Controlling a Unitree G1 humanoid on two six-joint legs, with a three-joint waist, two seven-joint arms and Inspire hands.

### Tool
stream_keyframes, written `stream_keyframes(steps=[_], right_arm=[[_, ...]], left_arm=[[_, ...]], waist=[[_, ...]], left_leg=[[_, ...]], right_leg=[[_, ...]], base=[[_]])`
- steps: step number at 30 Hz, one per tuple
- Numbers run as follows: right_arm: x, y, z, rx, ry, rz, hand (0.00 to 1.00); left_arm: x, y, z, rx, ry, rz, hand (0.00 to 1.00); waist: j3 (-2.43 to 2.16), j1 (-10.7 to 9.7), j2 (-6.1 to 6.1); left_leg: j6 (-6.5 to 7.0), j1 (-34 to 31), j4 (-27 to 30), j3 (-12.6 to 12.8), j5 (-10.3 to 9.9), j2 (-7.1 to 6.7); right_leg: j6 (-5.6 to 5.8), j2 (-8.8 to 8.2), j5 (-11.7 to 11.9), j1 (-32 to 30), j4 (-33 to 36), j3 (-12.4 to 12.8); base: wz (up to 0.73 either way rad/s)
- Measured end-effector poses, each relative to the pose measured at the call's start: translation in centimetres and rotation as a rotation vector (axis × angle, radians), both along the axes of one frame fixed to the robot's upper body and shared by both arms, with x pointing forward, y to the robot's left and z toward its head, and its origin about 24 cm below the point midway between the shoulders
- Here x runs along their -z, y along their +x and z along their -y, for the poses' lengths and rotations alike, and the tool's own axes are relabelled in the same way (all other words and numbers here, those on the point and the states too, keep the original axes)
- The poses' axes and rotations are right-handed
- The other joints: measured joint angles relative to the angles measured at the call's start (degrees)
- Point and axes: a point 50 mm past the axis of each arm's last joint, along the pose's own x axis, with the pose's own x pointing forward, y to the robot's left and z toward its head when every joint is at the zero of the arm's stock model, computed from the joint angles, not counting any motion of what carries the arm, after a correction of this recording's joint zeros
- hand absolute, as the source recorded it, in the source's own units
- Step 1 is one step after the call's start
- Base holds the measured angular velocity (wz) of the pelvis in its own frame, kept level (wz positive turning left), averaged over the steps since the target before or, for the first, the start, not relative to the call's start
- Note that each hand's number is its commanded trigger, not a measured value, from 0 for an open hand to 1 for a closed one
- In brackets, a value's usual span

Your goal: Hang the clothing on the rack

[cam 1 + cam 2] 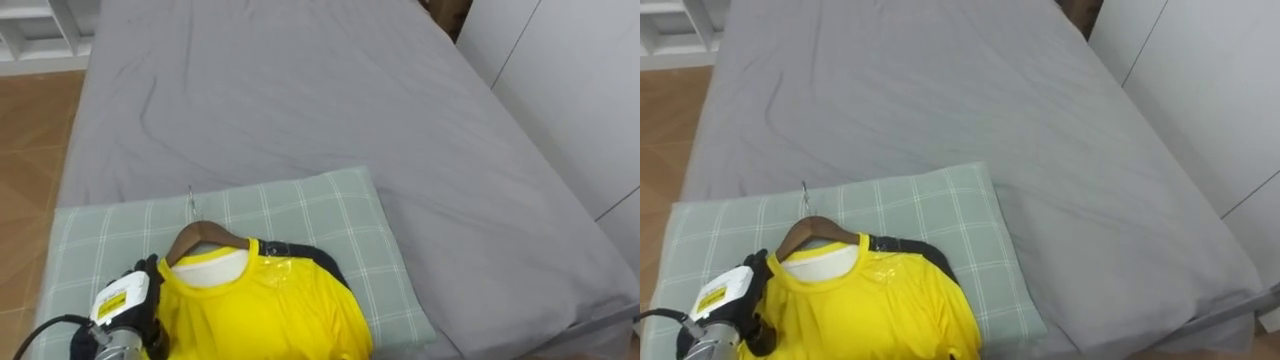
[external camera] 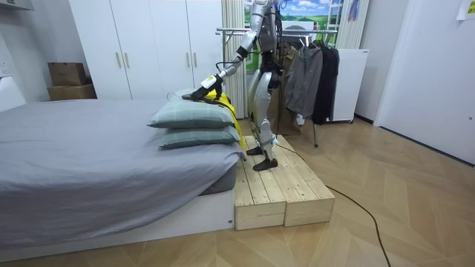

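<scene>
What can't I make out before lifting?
Eye views, grip of the left hand: hidden at the shoulder of the yellow shirt.
The shirt's lower part: cut off by the bottom edge.
Arms of the hanger: covered by the shirt.

Bed: I see its creased grey sheet [image 1: 300, 100] across the top and right of my head views.
Pillow: pale green checked [image 1: 300, 215], lower left, lying on the sheet; in the room view it sits on a second pillow [image 2: 197, 138].
Floor: brown wood [image 1: 30, 150] down my left edge.
Shelf: white [image 1: 40, 35], upper left corner.
Wardrobe: white doors [image 2: 148, 52], upper left of the room view, behind the bed.
Boxes: cardboard [image 2: 68, 80], left edge of the room view.
Platform: pale wood [image 2: 286, 185], centre of the room view, against the bed's end.
</scene>
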Motion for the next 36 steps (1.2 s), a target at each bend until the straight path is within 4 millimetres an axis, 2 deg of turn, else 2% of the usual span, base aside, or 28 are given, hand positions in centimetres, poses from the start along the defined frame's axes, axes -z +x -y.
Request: stream_keyframes(steps=[15, 36], right_arm=[[0.02, -0.01, -0.06, 0.002, 0.005, -0.002, 0.0], [0.02, 0.12, -0.05, 0.0, -0.028, 0.013, 0.0]], left_arm=[[-0.32, 0.2, -0.72, -0.017, 0.002, -0.024, 1.0], [-0.39, 0.28, -0.77, -0.033, -0.035, -0.017, 1.0]], waist=[[0.15, 0.0, 0.15], [0.1, 0.15, 0.14]], left_leg=[[0.0, 0.05, -0.06, -0.08, -0.01, 0.0], [0.0, -0.02, -0.45, 0.17, -0.01, 0.04]], right_leg=[[0.0, 0.05, 0.0, 0.16, -0.17, -0.16], [0.02, 0.04, 0.0, 0.05, -0.53, 0.08]], base=[[0.0], [0.0]])
